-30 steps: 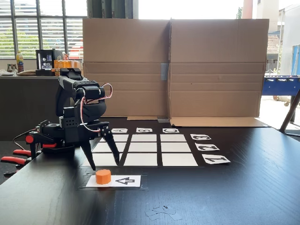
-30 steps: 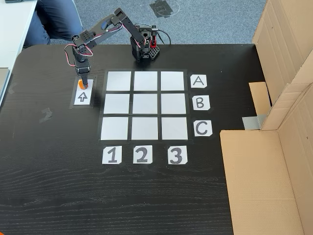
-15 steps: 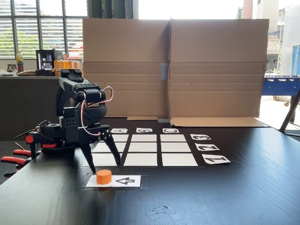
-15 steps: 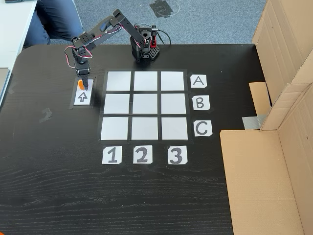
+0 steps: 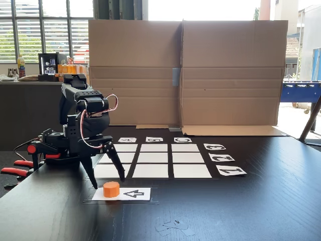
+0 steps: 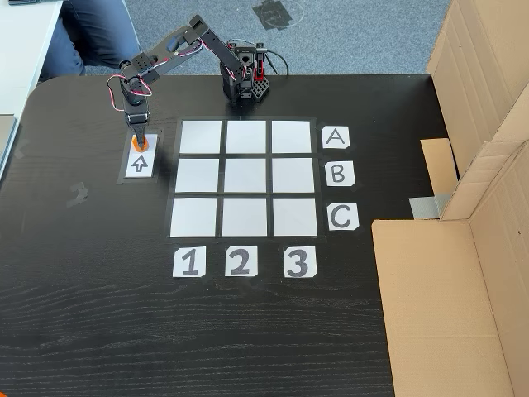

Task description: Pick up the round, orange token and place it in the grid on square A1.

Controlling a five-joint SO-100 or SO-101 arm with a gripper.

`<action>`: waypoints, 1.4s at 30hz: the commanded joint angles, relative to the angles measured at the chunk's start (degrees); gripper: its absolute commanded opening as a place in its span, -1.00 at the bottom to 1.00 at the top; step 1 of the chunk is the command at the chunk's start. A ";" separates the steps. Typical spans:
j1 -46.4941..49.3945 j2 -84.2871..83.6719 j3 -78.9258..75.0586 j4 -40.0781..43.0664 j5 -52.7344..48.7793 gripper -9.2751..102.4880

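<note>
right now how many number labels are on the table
3, in a row along the grid's near edge in a fixed view: the 1 label at left, the 2 label in the middle, the 3 label at right. None looks hidden.

Claw (image 5: 108,184) spread wide, pointing down

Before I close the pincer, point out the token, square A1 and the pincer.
token (image 5: 111,189): low fixed view, its side.
square A1 (image 6: 201,136): high fixed view, cell centre.
pincer (image 5: 109,184): low fixed view, between open fingertips.
</note>
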 commanded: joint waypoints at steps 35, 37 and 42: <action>0.53 -2.02 -2.90 -1.23 -0.35 -0.64; 0.53 -1.93 -2.99 -1.23 -0.35 -0.64; 0.70 0.88 -3.08 -0.62 -0.35 -0.65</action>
